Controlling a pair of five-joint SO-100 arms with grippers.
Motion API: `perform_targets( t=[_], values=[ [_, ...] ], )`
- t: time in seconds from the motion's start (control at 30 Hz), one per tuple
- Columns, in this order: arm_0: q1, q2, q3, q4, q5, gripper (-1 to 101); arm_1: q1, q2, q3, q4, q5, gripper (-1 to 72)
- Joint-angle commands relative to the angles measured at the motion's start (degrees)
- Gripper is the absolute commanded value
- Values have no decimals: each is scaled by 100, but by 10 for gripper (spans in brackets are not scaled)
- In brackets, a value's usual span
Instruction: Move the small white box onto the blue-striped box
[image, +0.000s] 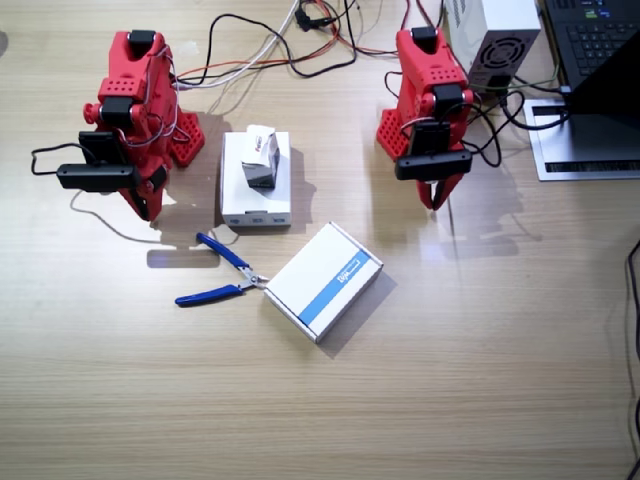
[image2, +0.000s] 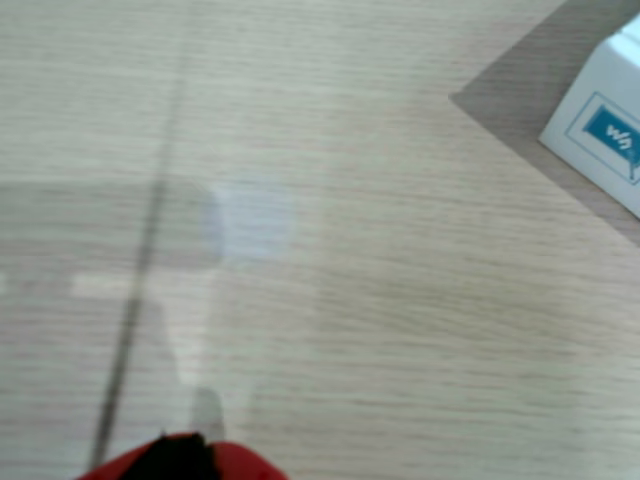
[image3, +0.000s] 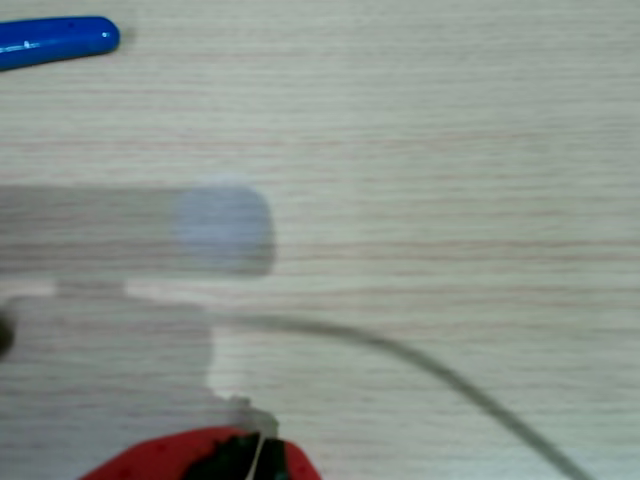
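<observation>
Your small white box (image: 260, 156) is sitting on top of the plain white box (image: 256, 179), tilted a little, with its red lettering facing up. The blue-striped box (image: 324, 280) is lying flat on the tabletop (image: 450, 380), below and to the right of the plain white box and apart from it, turned at an angle. The blue-handled pliers (image: 222, 275) are lying just left of the blue-striped box, their tip nearly touching its corner.

Your right gripper (image: 148, 207) is hanging left of the plain white box, pointing down at bare tabletop and holding nothing; its fingers are looking pressed together. Your left gripper (image: 437, 197) is hanging above and to the right of the blue-striped box, well apart from it, also carrying nothing, fingers narrowed to a point.

In a wrist view a corner of the blue-striped box (image2: 605, 135) is showing at the upper right. In a wrist view 1 blue pliers handle (image3: 55, 42) is showing at the upper left, with a thin cable (image3: 450, 378) crossing the wood.
</observation>
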Motion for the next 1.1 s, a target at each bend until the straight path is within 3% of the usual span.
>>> perform_targets(
  t=[0.0,0.6,0.8,1.07],
  values=[
    [0,158,-105,158,53,0,-141,149,-70,141,-79,5],
    [-97,167,-105,167,105,0,-141,149,-70,141,-79,5],
    [-97,141,-105,158,-334,-1,-141,149,-70,141,-79,5],
    [-141,141,-105,167,-316,-1,-141,149,-70,141,-79,5]
  ],
)
